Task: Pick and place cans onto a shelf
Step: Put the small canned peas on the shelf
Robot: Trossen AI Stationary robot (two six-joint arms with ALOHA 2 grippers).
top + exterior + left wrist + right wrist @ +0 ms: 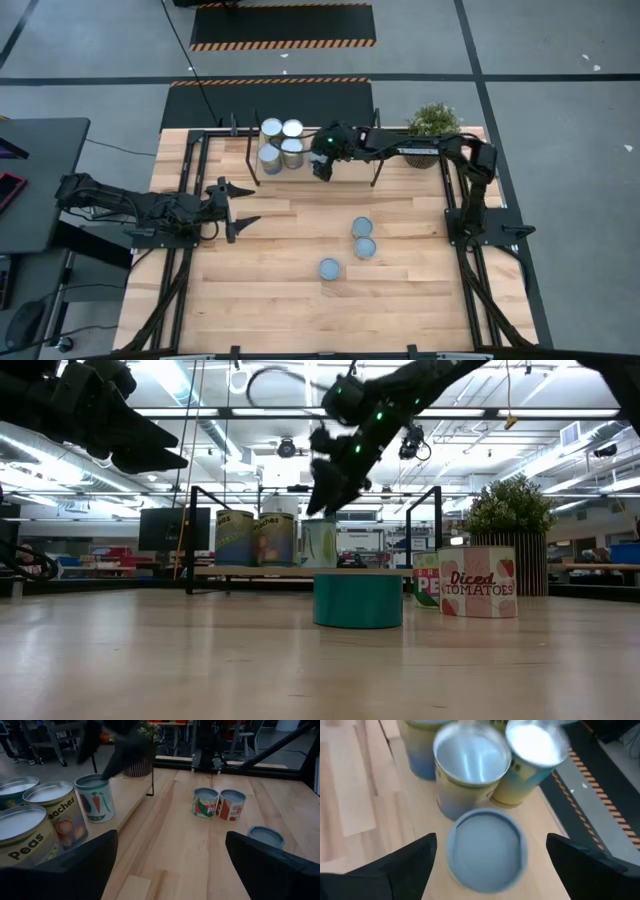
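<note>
Right gripper hangs over the shelf at the far side of the table, its fingers spread apart just above a grey-topped can that stands upright on the board; the fingers are clear of its sides. That can sits just beside four other cans packed together at the shelf's left end, the nearest almost against it. To the right of the gripper the board runs bare up to its thin black upright, with a potted plant just beyond that end. Three more cans stand on the open tabletop in front of the shelf, two close together and one a little nearer the front edge, with bare wood all round them. Left gripper waits above the table's left side, fingers wide apart and holding nothing, well apart from the cans.
</note>
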